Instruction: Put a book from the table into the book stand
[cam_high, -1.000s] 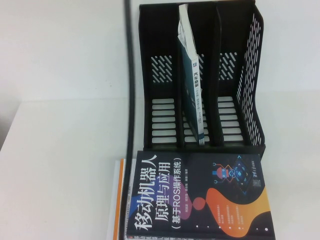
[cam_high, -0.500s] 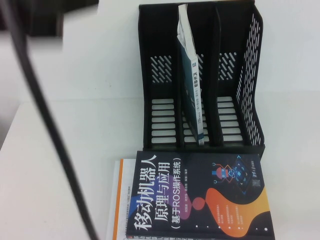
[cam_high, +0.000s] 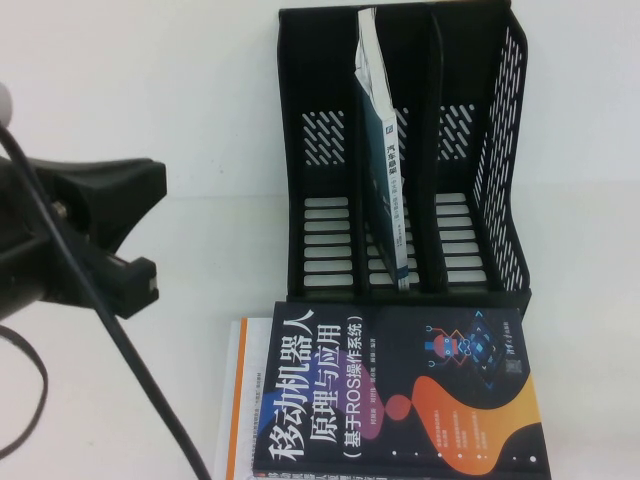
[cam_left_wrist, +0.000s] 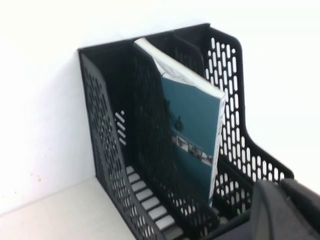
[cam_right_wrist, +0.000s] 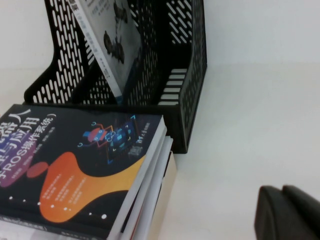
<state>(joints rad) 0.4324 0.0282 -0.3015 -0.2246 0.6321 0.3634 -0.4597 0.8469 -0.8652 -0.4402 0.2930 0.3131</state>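
Observation:
The book (cam_high: 385, 170), white with a teal spine band, stands tilted in the middle slot of the black book stand (cam_high: 315, 150) at the back of the white table (cam_high: 150, 400). It also shows in the left wrist view (cam_left_wrist: 192, 130) and the right wrist view (cam_right_wrist: 112, 45). My left arm (cam_high: 90, 225) hangs above the table, left of the stand and apart from it. My left gripper (cam_left_wrist: 281, 207) is shut and empty. My right gripper (cam_right_wrist: 282, 212) is shut and empty, over bare table to the right of the book stack; it is out of the high view.
A dark navy book with orange shapes (cam_high: 400, 390) lies on top of a stack in front of the stand. A white book with an orange edge (cam_high: 236, 400) lies under it. The left arm's black cable (cam_high: 110, 340) hangs over the table's left part.
The left arm has come down from the top left into the left middle of the high view, its cable swinging with it. The book and the stand have not moved.

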